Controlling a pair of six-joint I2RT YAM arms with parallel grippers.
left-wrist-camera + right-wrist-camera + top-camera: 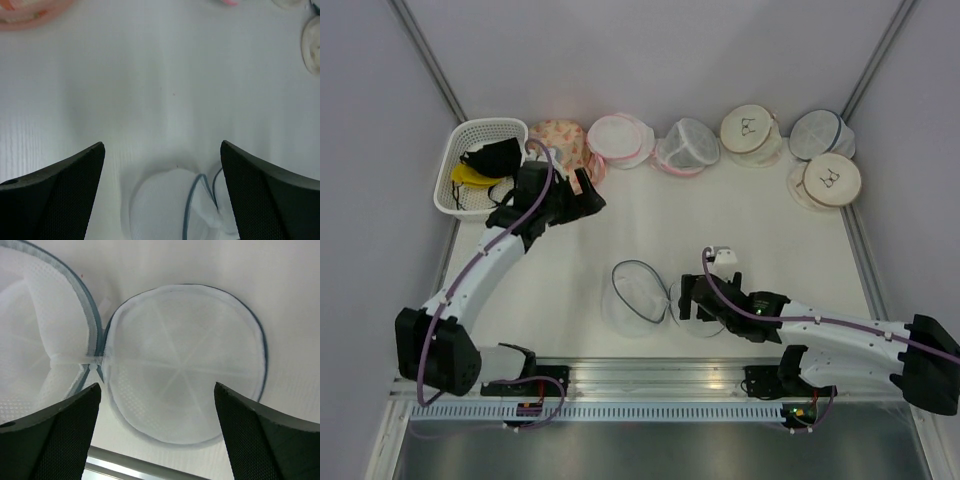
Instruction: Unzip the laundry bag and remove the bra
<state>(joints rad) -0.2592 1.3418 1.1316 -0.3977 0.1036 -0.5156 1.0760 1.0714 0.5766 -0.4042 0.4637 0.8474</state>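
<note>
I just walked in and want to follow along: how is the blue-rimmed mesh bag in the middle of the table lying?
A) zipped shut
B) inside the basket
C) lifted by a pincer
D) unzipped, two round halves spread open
D: the bag lies flat on the table, its two round halves spread side by side.

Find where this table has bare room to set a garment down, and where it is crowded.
Bare white table lies between the back row of round mesh bags and the opened white mesh laundry bag with dark blue rim, stretching right toward the beige round bag. Crowded: the back edge and the white plastic basket rear left.
</note>
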